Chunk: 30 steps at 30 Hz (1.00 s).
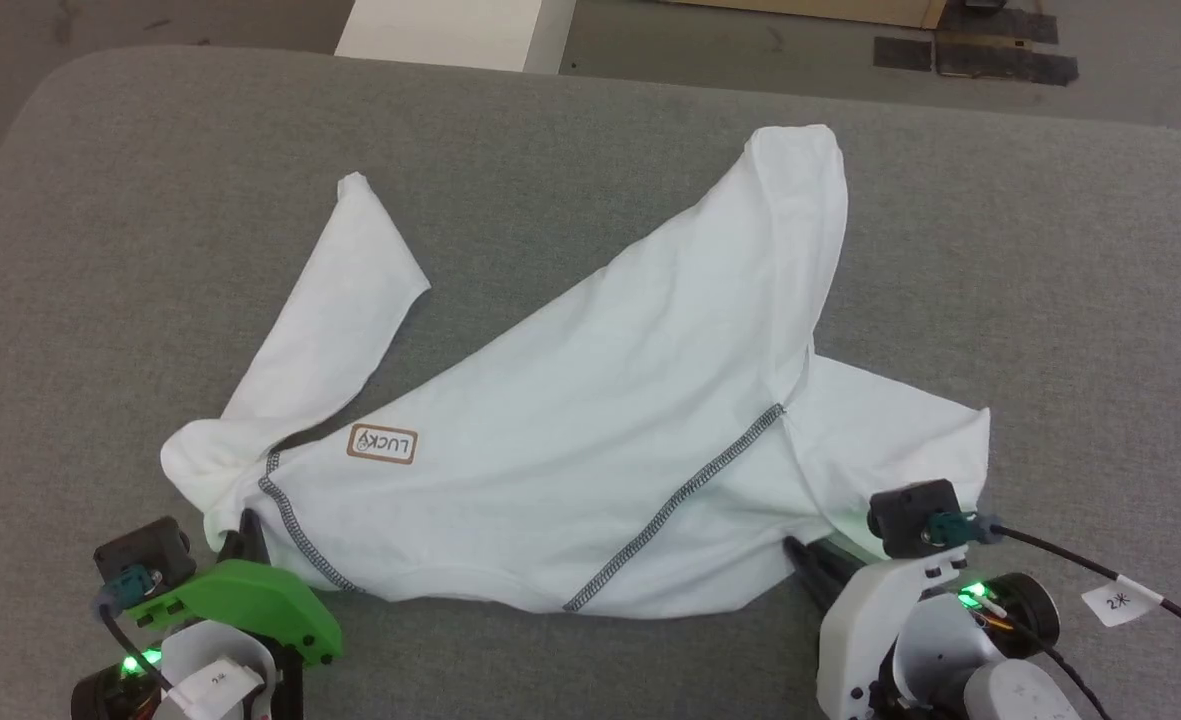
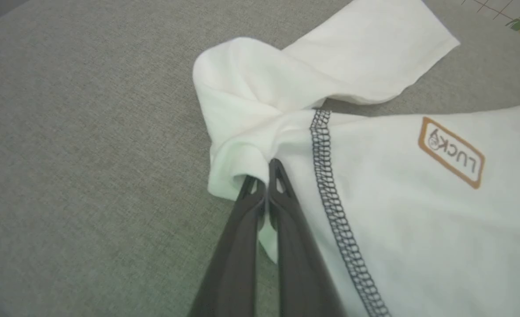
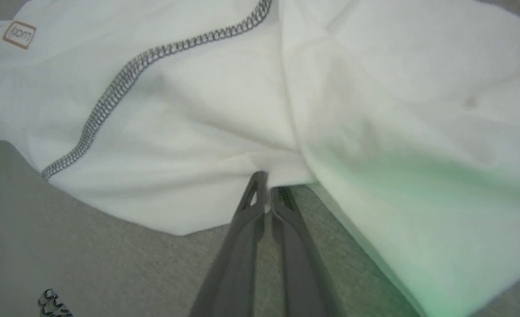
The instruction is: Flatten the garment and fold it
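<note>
White thin fabric: the garment (image 1: pixel 590 440) lies rumpled on the grey cloth surface (image 1: pixel 1050 250) straight ahead of you. Your left gripper (image 2: pixel 266 171) is pinched tight on its bunched shoulder, beside a zigzag seam (image 2: pixel 330 193). Your right gripper (image 3: pixel 269 187) is nipped nearly closed on the near hem. The LUCKY patch (image 1: pixel 382 444) reads upside down.

Both the left gripper (image 2: pixel 265 174) and the right gripper (image 3: pixel 268 187) have two long dark grey fingers (image 2: pixel 237 246) with triangular cut-outs near the tips. The left wrist wears a bright green plastic shell (image 1: pixel 250 600), the right a white plastic shell (image 1: pixel 865 620). Each carries a black camera block (image 1: pixel 915 515) with a teal plug, and a thin black cable (image 1: pixel 1050 548) bears a white paper tag (image 1: pixel 1118 602)
</note>
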Available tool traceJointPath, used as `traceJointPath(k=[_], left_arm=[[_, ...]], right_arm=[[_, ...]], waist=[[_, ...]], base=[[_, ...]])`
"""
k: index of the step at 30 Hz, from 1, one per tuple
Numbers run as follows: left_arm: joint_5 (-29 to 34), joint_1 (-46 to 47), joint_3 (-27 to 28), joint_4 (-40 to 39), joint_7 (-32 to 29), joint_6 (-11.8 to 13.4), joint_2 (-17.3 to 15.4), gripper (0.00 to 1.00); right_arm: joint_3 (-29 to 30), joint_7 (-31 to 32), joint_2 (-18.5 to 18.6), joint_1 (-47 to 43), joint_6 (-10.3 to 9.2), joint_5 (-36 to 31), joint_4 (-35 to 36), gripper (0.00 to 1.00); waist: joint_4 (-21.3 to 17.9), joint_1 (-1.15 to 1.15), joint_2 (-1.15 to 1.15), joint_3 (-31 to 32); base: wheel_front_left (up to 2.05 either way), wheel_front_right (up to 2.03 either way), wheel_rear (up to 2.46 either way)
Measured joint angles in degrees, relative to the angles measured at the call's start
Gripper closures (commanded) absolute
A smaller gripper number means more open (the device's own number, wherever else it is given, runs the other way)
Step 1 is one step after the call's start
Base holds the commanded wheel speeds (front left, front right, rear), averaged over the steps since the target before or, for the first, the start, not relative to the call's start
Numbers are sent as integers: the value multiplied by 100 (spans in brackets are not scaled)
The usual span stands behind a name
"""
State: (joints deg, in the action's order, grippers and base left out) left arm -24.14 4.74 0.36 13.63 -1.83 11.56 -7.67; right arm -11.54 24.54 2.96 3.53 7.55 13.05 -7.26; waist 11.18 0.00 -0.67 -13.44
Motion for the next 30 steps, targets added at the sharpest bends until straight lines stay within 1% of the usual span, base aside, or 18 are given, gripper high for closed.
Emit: traceJointPath(k=[3,9,11,13,16,19,22,26,30], left_arm=[[0,5,-7,7,47,-24,-3,100],[-21,-12,35,-256,168,-83,-67,100],[-177,-21,75,-549,193,-191,-70,100],[-415,-26,110,-912,175,-352,-65,100],[-751,44,101,-1467,-79,-622,-93,100],[-1117,361,41,-1924,-485,-856,-135,100],[-1363,917,-55,-2276,-953,-955,-238,100],[-1673,1952,-45,-2370,-1452,-946,-327,100],[-1855,3226,147,-2089,-1630,-758,-346,100]], right_arm=[[1,-199,-5,-35,0,76,103,100],[129,-438,-10,-253,0,166,792,100],[224,-436,-14,-294,0,156,1140,100],[343,-354,-13,-292,0,75,1514,100],[490,-65,-10,-82,0,-222,1995,100],[523,352,105,487,0,-538,2248,100],[528,716,412,1263,1,-534,2240,100],[554,1143,895,2543,1,-434,1851,100],[481,1340,1299,3997,1,-401,1214,100]], waist=[[-7,0,0,69],[-87,0,0,299],[-137,0,0,392],[-213,0,0,466],[-356,0,0,522],[-506,0,0,528],[-625,0,0,463],[-735,0,0,236],[-814,0,0,-126]], base=[[0,0,0],[0,0,0],[0,0,0],[0,0,0],[0,0,0],[0,0,0],[0,0,0],[0,0,0],[0,0,0]])
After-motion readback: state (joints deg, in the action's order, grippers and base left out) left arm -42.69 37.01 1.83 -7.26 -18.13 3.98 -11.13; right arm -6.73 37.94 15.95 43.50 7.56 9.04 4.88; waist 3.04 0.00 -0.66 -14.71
